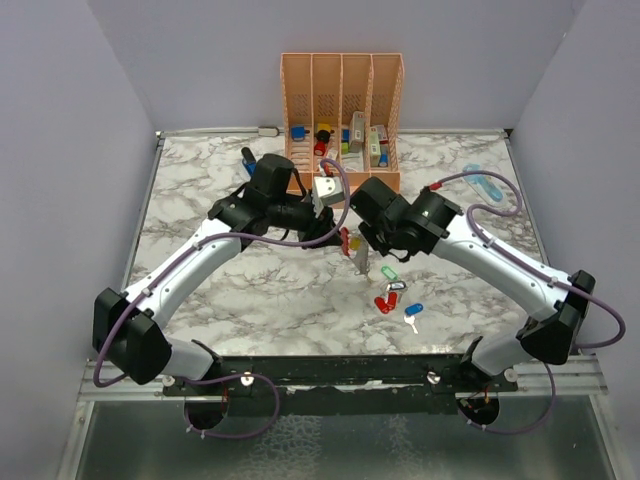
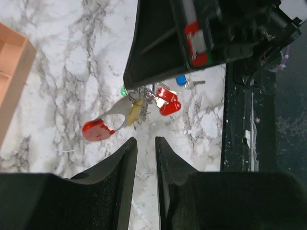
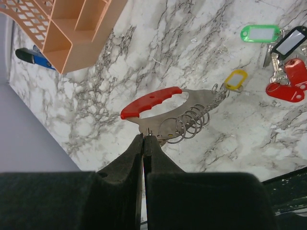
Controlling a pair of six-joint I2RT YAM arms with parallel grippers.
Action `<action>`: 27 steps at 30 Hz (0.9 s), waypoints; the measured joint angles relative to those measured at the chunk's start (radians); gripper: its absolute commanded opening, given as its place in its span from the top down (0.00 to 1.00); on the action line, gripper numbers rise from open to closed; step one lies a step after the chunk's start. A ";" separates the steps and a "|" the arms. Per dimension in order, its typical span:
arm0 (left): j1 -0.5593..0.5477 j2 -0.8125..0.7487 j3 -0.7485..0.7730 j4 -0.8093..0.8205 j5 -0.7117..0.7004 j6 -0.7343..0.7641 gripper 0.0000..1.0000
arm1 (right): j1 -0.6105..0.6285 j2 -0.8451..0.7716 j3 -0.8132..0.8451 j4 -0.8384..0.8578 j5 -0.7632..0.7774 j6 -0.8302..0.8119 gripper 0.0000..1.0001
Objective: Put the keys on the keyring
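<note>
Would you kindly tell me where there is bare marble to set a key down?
Bare marble lies front-centre, between the left arm and the loose keys, and at the back left, beside the orange rack. It is crowded mid-table around the keyring and those keys.

No legible text or numbers; tag windows on keys unreadable.

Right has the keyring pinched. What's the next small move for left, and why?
Probably ease the left gripper forward and close on the red end of the keyring. The right gripper is shut on only its thin metal edge, a slim hold. The left gripper is empty and slightly open, its gap roughly facing that red end. The keys lie loose on the table.
</note>
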 measured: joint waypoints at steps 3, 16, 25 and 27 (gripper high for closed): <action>0.000 -0.003 -0.068 0.030 0.015 -0.016 0.75 | 0.000 -0.022 -0.020 0.009 -0.004 0.055 0.99; -0.013 -0.040 -0.180 0.197 0.015 -0.018 0.58 | 0.000 -0.097 -0.061 0.121 -0.061 0.148 0.99; -0.024 -0.035 -0.180 0.222 0.016 0.045 0.63 | -0.001 -0.129 -0.131 0.230 -0.102 0.135 0.99; -0.026 -0.034 -0.180 0.219 0.016 0.064 0.64 | -0.001 -0.132 -0.139 0.243 -0.108 0.133 0.99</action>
